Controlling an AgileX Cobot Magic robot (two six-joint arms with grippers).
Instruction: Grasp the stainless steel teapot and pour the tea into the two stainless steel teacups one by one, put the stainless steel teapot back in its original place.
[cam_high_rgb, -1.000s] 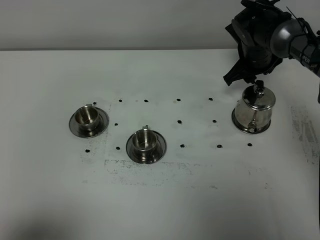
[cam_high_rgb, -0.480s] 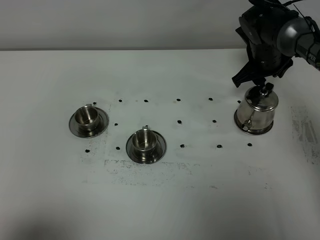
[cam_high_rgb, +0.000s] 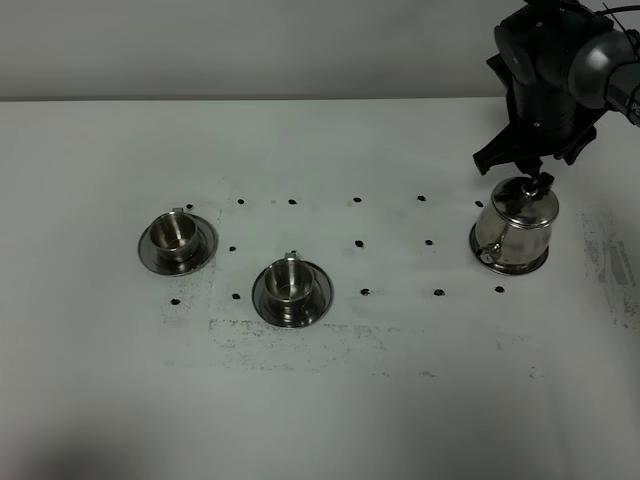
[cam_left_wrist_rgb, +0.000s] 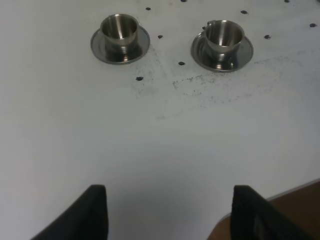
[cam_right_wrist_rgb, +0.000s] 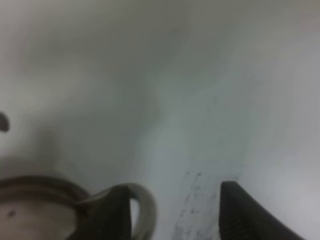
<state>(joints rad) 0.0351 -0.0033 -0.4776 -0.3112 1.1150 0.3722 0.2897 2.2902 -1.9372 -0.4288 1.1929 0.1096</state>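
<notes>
While my right pincer (cam_right_wrist_rgb: 172, 200) hangs over the stainless steel teapot (cam_high_rgb: 515, 225), its jaws stand apart and grip nothing. The pot's loop handle (cam_right_wrist_rgb: 145, 207) lies between them, seemingly close against one finger, though that view is blurred. The teapot stands on the white table (cam_high_rgb: 350, 400), well apart from the left teacup (cam_high_rgb: 178, 236) and the nearer teacup (cam_high_rgb: 290, 283). My left pincer (cam_left_wrist_rgb: 167, 210) gapes, released.
</notes>
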